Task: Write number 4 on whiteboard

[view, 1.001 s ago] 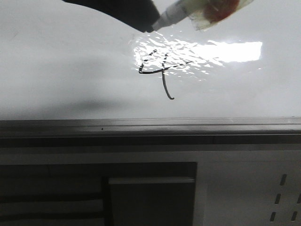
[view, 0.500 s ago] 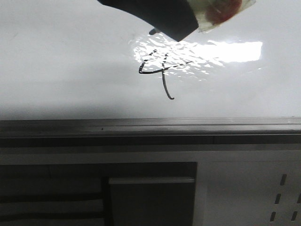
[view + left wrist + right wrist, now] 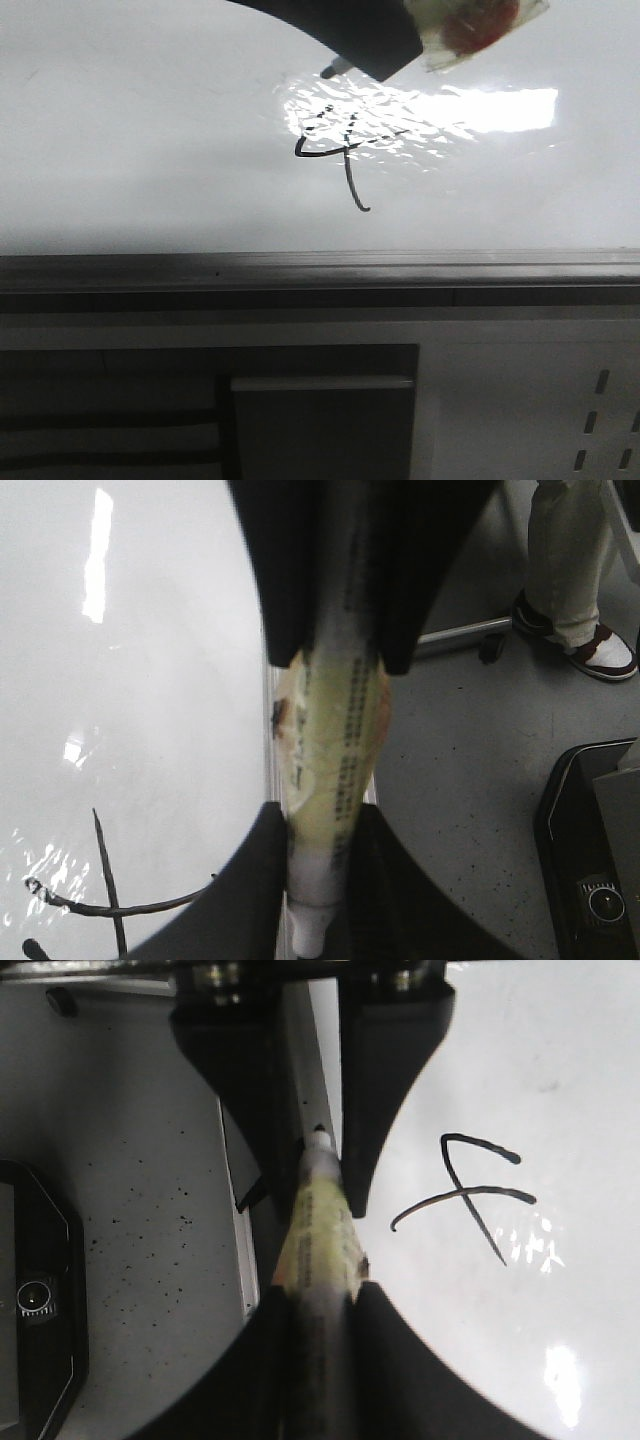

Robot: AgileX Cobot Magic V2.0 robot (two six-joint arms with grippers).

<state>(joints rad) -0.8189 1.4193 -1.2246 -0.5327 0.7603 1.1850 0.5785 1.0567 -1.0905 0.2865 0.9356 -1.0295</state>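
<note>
The 4 (image 3: 345,150) looks finished on the whiteboard (image 3: 130,140), just beside the right gripper (image 3: 325,1210), both grippers pinching one marker (image 3: 318,1230); apparently only lifting away remains.

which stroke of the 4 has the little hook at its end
The long stem of the number 4: it runs down the whiteboard and curls at its bottom. The crossbar ends plain.

1 whiteboard (image 3: 120,150), 1 drawn number 4 (image 3: 345,150), 1 marker (image 3: 325,780) w/ yellowish tape, 2 grippers afaict (views kinda murky), 1 perforated panel (image 3: 540,420) below.
</note>
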